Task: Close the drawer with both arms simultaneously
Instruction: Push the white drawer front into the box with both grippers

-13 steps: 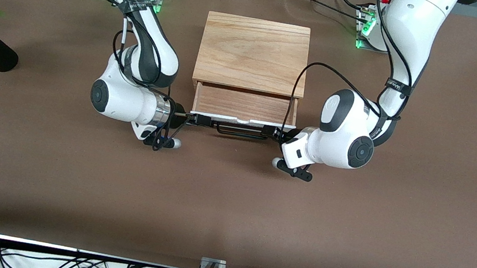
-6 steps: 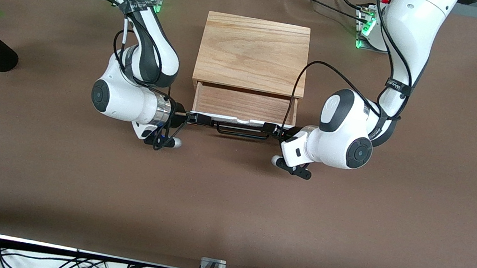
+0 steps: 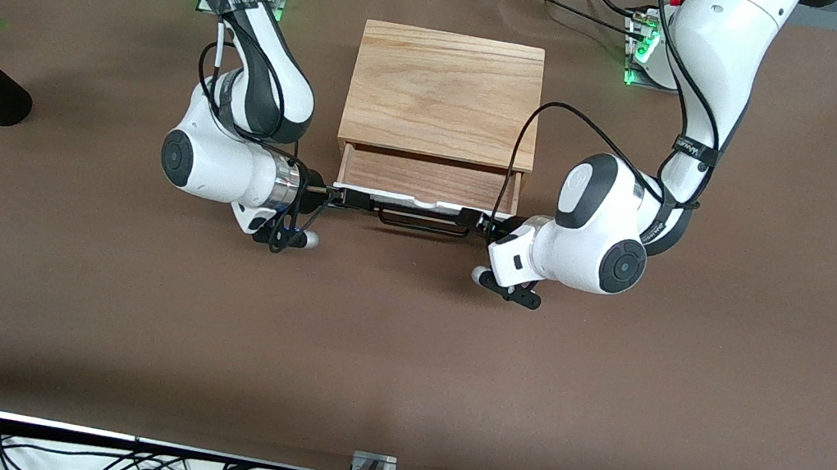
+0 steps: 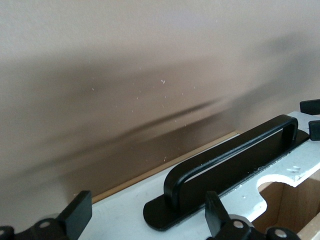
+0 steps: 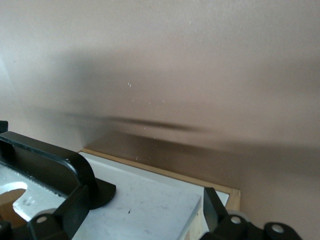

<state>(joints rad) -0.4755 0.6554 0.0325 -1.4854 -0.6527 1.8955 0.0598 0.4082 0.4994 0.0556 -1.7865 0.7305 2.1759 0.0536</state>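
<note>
- The drawer (image 3: 427, 180) is seen partly open, projecting from the oak box (image 3: 444, 94) near the middle of the table's base-side edge.
- The left gripper (image 3: 488, 227) and right gripper (image 3: 341, 197) are set against the white front panel (image 4: 280, 172), one at each end of the handle (image 3: 423, 223), fingers spread apart and gripping nothing.
- The push is judged under way; an even, matched advance is called for.
- Fingertip contact is hidden.
</note>
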